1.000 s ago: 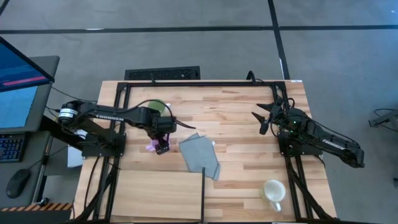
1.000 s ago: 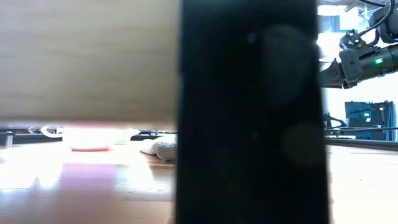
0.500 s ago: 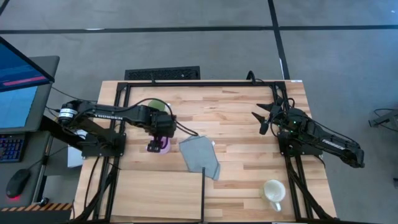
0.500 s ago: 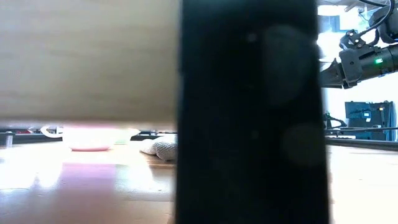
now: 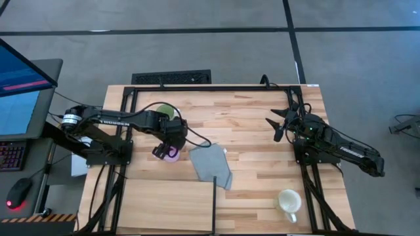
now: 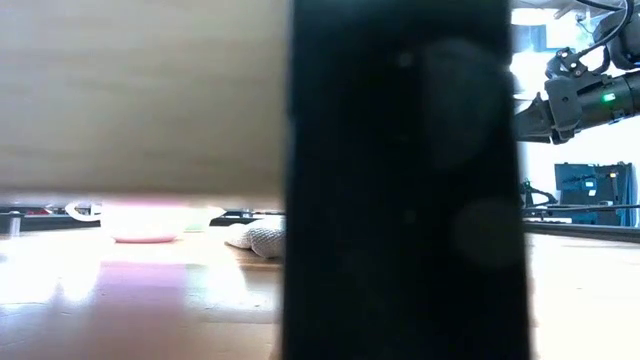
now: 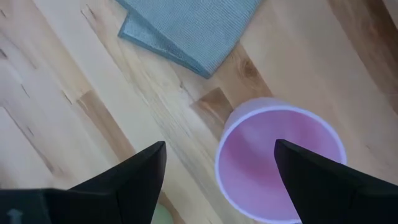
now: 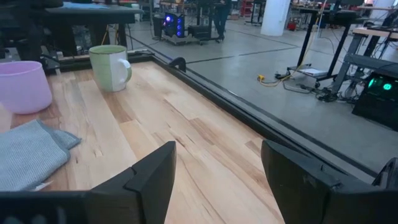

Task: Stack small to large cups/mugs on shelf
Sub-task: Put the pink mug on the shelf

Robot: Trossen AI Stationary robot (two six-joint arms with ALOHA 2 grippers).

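Left hand (image 5: 164, 151) hangs open over the purple mug (image 5: 172, 154) on the worktop (image 5: 249, 131), beside the cloth (image 5: 211, 164). Close up, one finger (image 7: 311, 180) is over the mug's (image 7: 280, 158) mouth, one outside. It should drop straight and pinch the rim. Right hand (image 8: 214, 168) waits open; the green mug (image 8: 111, 67) stands far off.

Low view: I get almost nothing. A blurred pale slab and a wide black post (image 6: 400, 180) fill most of the picture; under them the purple mug (image 6: 145, 222) shows only as a low pink smear. High view: the left arm covers part of the green mug (image 5: 167, 112), leaving most of its mouth in sight. Left wrist view: the purple mug's handle is out of sight and its rim runs off the picture's edge.
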